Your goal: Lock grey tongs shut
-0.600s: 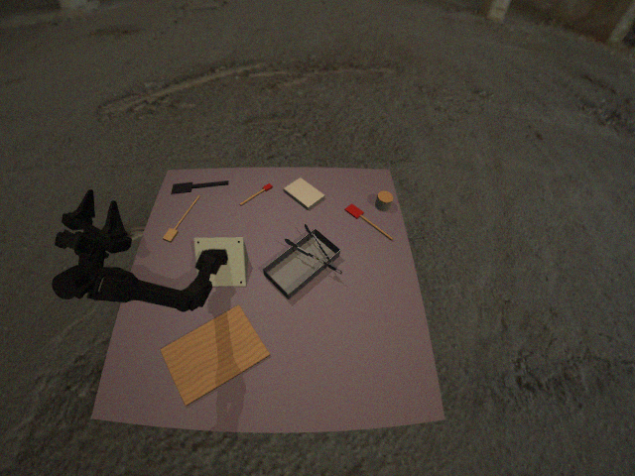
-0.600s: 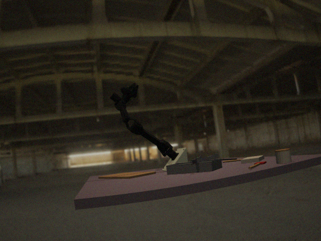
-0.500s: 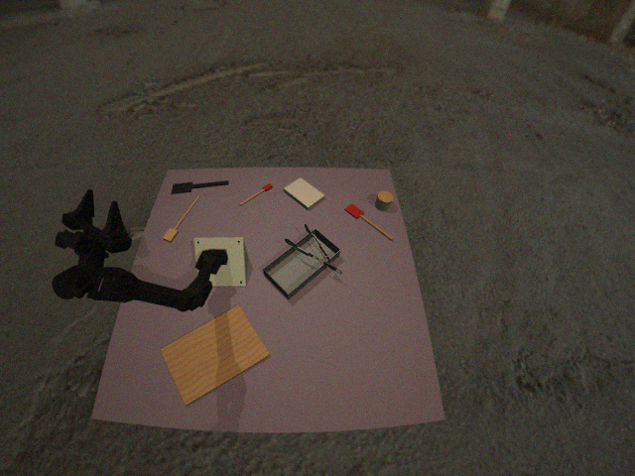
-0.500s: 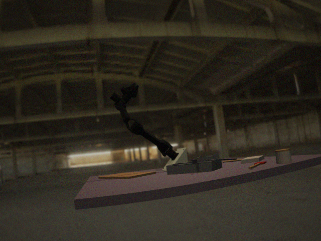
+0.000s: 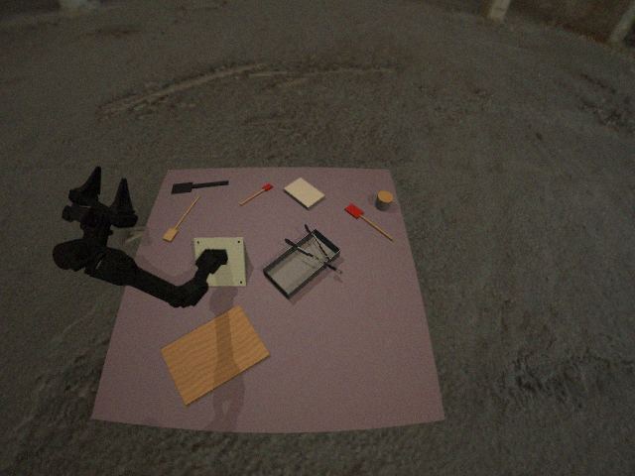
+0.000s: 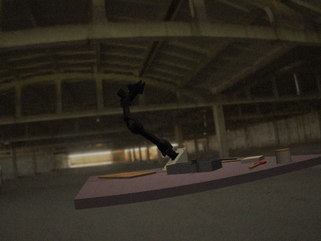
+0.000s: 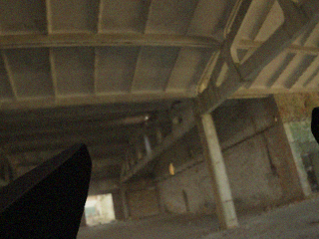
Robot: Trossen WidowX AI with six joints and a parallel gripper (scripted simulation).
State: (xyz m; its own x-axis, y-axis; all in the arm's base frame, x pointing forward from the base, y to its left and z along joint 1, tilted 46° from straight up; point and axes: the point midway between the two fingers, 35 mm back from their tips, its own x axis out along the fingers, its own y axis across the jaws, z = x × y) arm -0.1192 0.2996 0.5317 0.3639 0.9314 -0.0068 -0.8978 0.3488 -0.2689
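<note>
The grey tongs [image 5: 297, 246] [image 6: 207, 157] lie open in a V across the right-hand end of the roasting tin [image 5: 277, 285] [image 6: 181, 168]. Their joined end reaches over the tin's right side in the top view, and the two arms spread toward the upper left. The wooden board [image 5: 204, 353] [image 6: 124, 175] lies flat and bare at the lower left of the table. My gripper [image 5: 110, 174] [image 6: 142, 82] [image 7: 200, 136] is open and empty. It is raised high above the table, far from the tongs, with its fingers pointing upward. The wrist view shows only the hall between the fingers.
The arm's base plate [image 5: 233, 274] stands between the board and tin. Toward the back lie a black spatula [image 5: 182, 187], a wooden spatula [image 5: 171, 234], a small red-headed spatula [image 5: 267, 187], a pale block [image 5: 304, 192], a larger red-headed spatula [image 5: 353, 210] and an orange-topped can [image 5: 384, 200].
</note>
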